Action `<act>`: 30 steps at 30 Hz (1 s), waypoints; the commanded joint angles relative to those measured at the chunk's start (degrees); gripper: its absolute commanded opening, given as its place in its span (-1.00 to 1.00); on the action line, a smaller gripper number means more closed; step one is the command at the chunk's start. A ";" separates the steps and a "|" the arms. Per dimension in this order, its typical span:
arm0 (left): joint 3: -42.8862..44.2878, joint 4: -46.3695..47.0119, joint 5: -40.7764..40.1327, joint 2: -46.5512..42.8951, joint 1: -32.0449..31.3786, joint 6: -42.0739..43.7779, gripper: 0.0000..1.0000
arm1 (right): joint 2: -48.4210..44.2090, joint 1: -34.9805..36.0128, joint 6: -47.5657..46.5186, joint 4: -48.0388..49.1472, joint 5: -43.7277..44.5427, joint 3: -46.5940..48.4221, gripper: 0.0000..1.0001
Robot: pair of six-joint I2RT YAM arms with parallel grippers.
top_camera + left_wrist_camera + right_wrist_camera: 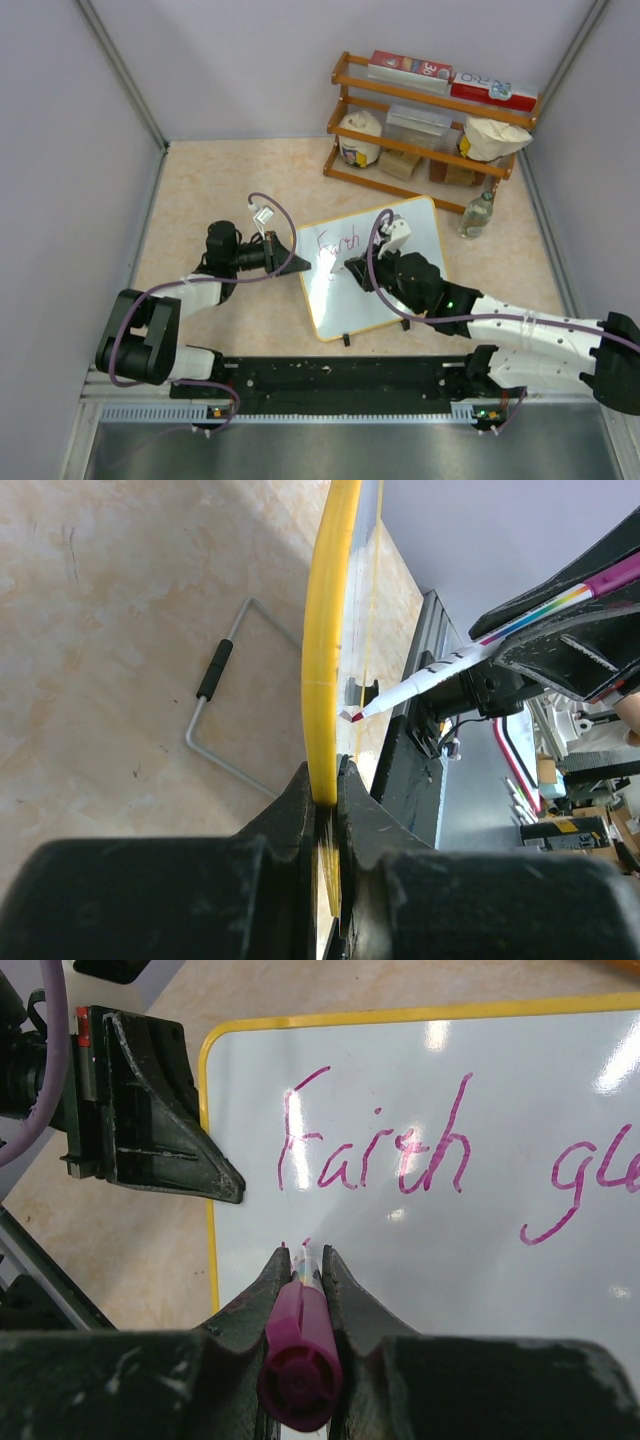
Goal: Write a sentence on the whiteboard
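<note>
My left pincer clamps the whiteboard by its yellow edge. My right pincer grips a magenta marker, tip just below the sentence.

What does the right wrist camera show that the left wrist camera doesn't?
Only the right wrist view shows the sentence, pink writing reading Faith plus the start of another word, on the whiteboard face. Only the left wrist view shows the wire piece with a black sleeve lying on the table, and the board edge-on. Both show the left gripper shut on the board's yellow edge and the right gripper holding the marker.
</note>
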 commanded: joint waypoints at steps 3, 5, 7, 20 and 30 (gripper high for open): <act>0.67 -0.24 -0.87 0.16 -1.11 5.14 -1.00 | -1.15 0.53 0.17 -0.88 -0.02 -1.69 -1.00; 0.67 -0.24 -0.96 0.16 -1.11 5.23 -1.00 | -1.32 0.53 0.17 -1.05 -0.19 -1.87 -1.00; 0.76 -0.33 -0.96 0.25 -1.11 5.14 -1.00 | -1.50 0.61 0.26 -1.05 -0.37 -2.22 -1.00; 0.76 -0.33 -0.96 0.25 -1.11 5.23 -1.00 | -1.15 0.53 1.22 -0.26 -2.92 -3.45 -1.00; 0.67 -0.33 -0.96 0.25 -1.11 5.23 -1.00 | -0.27 0.53 1.40 0.53 -5.11 -3.45 -1.00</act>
